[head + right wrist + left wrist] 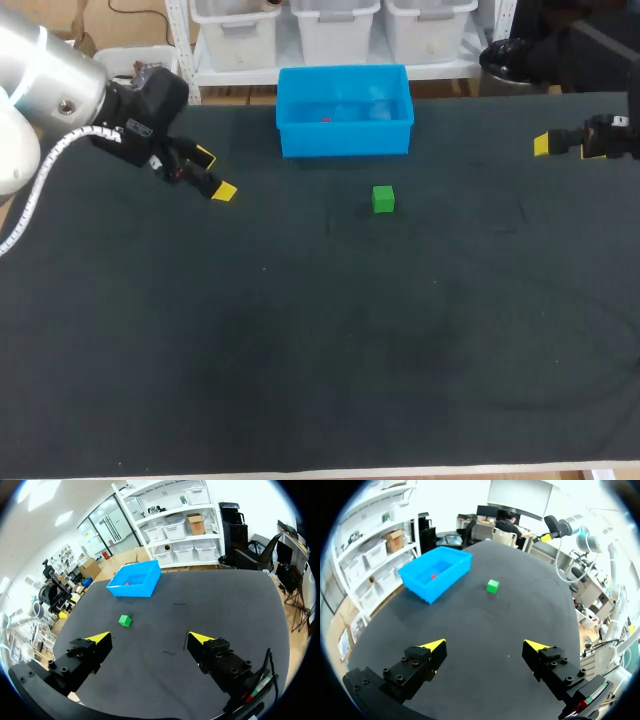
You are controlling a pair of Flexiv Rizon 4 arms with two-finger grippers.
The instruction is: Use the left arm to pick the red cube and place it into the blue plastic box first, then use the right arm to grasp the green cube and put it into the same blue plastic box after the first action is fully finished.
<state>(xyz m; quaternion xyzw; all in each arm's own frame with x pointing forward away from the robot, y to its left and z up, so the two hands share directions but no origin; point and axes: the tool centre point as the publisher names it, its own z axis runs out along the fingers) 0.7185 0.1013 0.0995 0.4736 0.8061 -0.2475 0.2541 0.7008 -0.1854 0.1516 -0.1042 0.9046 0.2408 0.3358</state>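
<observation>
Head view: one red cube [326, 119] lies inside the one blue box [345, 140], right of the left gripper [214, 174], whose fingers are spread. One green cube [383, 199] sits just nearer than the box, well left of the right gripper [150, 638], which is spread too.

You see the red cube [326, 119] only as a tiny red speck inside the blue box [345, 138], too small to make out its shape. The frame's right edge cuts off your right arm [610, 136].
</observation>
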